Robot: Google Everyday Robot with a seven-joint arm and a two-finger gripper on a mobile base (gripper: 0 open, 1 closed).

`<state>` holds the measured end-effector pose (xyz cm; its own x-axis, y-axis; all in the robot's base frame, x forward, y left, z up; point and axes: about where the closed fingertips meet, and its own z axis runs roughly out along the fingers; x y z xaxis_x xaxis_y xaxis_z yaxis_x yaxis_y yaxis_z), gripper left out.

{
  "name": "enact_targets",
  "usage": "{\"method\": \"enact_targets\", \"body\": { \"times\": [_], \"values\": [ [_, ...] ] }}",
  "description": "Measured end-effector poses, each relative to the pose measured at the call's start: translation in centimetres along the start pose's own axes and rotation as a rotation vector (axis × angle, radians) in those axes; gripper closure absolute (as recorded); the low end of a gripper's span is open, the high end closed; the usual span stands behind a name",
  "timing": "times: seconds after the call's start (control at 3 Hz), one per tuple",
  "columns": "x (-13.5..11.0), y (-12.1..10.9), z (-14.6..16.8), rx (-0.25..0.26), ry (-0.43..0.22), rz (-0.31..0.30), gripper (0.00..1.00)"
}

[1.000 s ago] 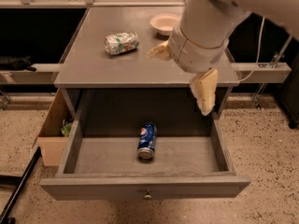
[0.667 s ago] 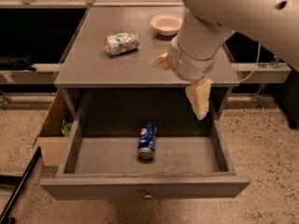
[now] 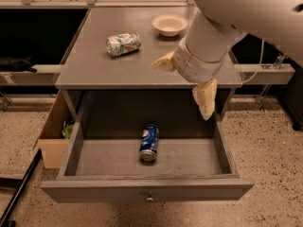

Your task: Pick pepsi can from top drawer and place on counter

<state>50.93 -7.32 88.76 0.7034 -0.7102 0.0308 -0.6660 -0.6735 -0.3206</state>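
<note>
Two cans are in view. The pepsi can (image 3: 149, 142) lies on its side on the floor of the top drawer (image 3: 147, 189), about midway between the side walls, with a silver end turned toward the drawer's front panel and its round logo facing up. Nothing touches it. The drawer is pulled out, and one small metal knob (image 3: 149, 198) sits at the middle of its front.

The other can, the green-and-white can (image 3: 123, 43), is dented and lies on its side on the counter (image 3: 94, 65), left of centre. One pale bowl (image 3: 169, 24) stands upright near the counter's back edge, apart from that can.

The gripper (image 3: 182, 86) hangs over the counter's front right part, above the drawer's right rear and well apart from the pepsi can. Its two tan fingers (image 3: 206, 98) are spread wide with nothing between them — one points left over the counter top, the other hangs down past the counter's front edge toward the drawer.

One tan cardboard box (image 3: 54, 136) stands on the speckled floor just beside the drawer's left wall, with something green inside — I cannot tell what.
</note>
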Motion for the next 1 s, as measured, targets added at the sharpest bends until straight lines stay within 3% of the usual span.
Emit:
{"method": "enact_targets", "body": {
  "times": [0.33,0.67,1.0],
  "values": [
    [0.1,-1.1,-2.0,0.031,-0.023,-0.186,0.00],
    [0.1,-1.1,-2.0,0.031,-0.023,-0.186,0.00],
    [-0.4,-0.8,2.6,-0.083,-0.018,-0.173,0.00]
  ]
}}
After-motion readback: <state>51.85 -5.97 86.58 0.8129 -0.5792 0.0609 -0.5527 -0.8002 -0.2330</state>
